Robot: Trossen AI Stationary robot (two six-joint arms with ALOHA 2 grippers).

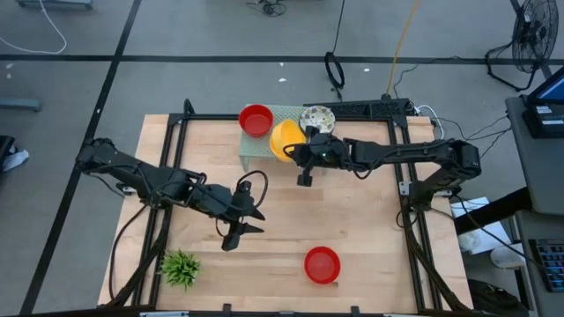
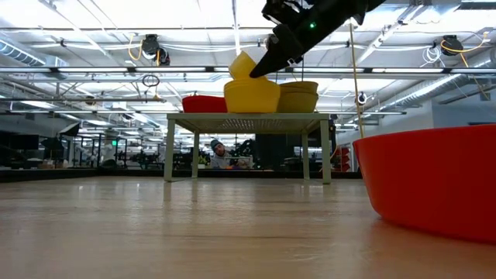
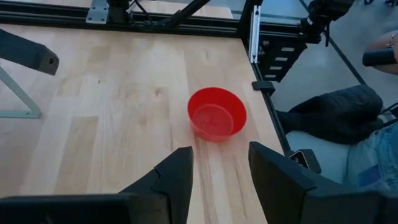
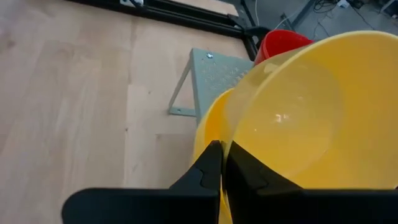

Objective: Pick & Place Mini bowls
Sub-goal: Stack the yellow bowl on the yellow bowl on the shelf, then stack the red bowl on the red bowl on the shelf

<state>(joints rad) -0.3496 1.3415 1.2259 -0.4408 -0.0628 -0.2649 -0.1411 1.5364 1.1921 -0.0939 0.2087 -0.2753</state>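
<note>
A: Nearest to us on the surface [image 1: 370,229], what do we have?

B: We see one red bowl [image 1: 322,264] sitting alone near the front edge, right of centre, with the small green plant [image 1: 181,267] well off at the front left. We judge that bowl as still to be picked up, since nothing touches it.

A: And the left pincer [image 1: 240,224]?

B: It hangs over the middle of the surface, left of centre, released and empty. In its wrist view we look past the spread fingers [image 3: 177,174] at that red bowl, with bare wood in between.

A: Farther back?

B: The right pincer [image 1: 306,151] reaches in from the right to the pale green mesh stand [image 1: 249,158] at the far centre. It is clenched on the rim of a yellow bowl [image 1: 284,139], which tilts above the yellow stack [image 2: 252,95] beneath it.

A: What else is on the stand?

B: We count a second red bowl [image 1: 256,119] at its far left and a speckled bowl [image 1: 315,116] at the far right, behind the yellow ones.

A: So how far along are we?

B: Late, we judge. One bowl is still to come, one is just being set on the stand, and the rest are already there. How many sit in each stack we cannot tell.
</note>
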